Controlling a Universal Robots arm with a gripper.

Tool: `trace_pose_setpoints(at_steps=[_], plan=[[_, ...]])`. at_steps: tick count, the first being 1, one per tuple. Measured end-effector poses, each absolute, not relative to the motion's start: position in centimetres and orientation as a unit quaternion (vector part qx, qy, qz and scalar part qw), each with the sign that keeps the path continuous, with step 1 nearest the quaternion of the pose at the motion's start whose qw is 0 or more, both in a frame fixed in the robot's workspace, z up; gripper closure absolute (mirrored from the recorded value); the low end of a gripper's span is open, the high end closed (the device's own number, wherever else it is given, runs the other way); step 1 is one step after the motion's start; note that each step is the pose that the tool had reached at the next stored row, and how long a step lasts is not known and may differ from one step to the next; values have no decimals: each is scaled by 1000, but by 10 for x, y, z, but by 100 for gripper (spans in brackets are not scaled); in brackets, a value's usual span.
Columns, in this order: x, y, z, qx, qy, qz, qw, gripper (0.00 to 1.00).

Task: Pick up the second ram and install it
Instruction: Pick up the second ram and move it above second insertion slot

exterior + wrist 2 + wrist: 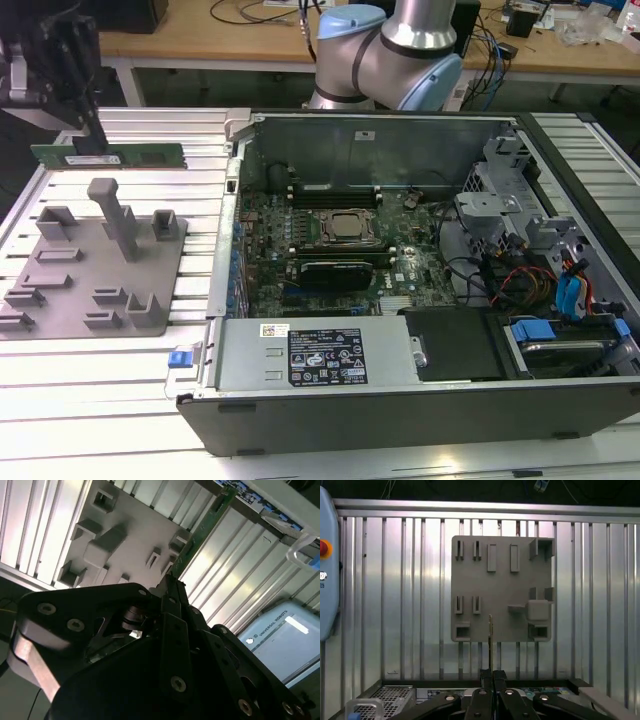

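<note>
In the exterior view my gripper [85,140] hangs at the far left, above the back of the ribbed table, shut on the second ram [115,155]. This is a thin green stick held level above the grey fixture plate [90,260]. The second wrist view shows the ram [202,527] reaching out from the fingertips [170,582] across the plate's corner [125,540]. In the first wrist view it appears edge-on [490,637] between the fingers [490,675], over the plate's near edge [500,590]. The open computer case [560,410] with its motherboard [330,235] lies to the exterior view's right.
Grey blocks and a tall post [115,215] stand up from the fixture plate. Inside the case are a wide black card [335,272], a power supply [320,355] and drive cages [520,230]. The arm's base [385,55] stands behind the case. A pendant [327,570] lies on the table.
</note>
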State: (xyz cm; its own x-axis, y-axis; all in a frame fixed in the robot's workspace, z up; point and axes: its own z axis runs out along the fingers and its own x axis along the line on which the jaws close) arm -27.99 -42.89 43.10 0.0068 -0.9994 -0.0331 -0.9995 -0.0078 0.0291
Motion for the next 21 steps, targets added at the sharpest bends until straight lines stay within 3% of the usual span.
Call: trace_pose_setpoints(at_steps=[21], plan=[[-197,-429,429,-710,704,22,1,91]])
